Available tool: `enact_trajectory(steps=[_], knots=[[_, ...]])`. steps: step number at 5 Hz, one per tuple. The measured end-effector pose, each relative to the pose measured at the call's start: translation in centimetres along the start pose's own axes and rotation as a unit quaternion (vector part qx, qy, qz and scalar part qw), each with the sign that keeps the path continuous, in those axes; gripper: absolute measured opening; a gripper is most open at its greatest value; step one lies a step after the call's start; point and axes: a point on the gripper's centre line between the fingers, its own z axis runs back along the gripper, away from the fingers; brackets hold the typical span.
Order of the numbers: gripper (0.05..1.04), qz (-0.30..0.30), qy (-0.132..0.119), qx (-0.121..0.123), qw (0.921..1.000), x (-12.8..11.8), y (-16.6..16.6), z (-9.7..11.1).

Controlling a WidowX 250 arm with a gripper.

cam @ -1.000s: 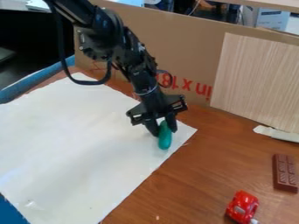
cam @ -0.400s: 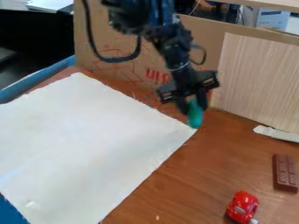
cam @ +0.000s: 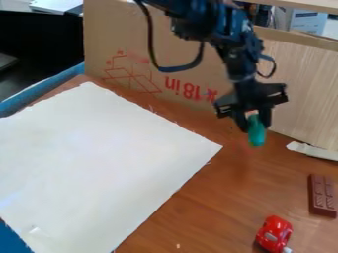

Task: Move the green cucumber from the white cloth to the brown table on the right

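Observation:
The gripper [cam: 256,122] hangs right of centre, over the brown table near the cardboard wall. It is shut on a green oblong object [cam: 257,132], which points downward from between the fingers. To the left of it lies a large white sheet [cam: 109,163]. Below and to the right, a brown chocolate bar [cam: 322,195] rests on the table, and a red toy car [cam: 274,233] sits near the bottom edge.
A cardboard panel [cam: 161,62] and a light wood-grain board [cam: 297,94] stand along the back of the wooden table [cam: 218,197]. A torn whitish strip [cam: 313,150] lies by the board's foot at the right.
The gripper has moved right with the green object in it, off the white sheet and over the bare wood. The sheet, chocolate bar and car have not moved.

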Motion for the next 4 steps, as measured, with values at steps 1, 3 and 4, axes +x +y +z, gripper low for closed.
enact_trajectory(steps=[1,3,4], knots=[[0.441,-0.015,0.012,0.028,0.9994,-0.91,0.04,-2.62],[0.487,-0.028,-0.001,0.036,0.9990,-0.87,0.05,-3.15],[0.789,-0.032,0.008,0.031,0.9990,-1.13,0.22,-3.26]])
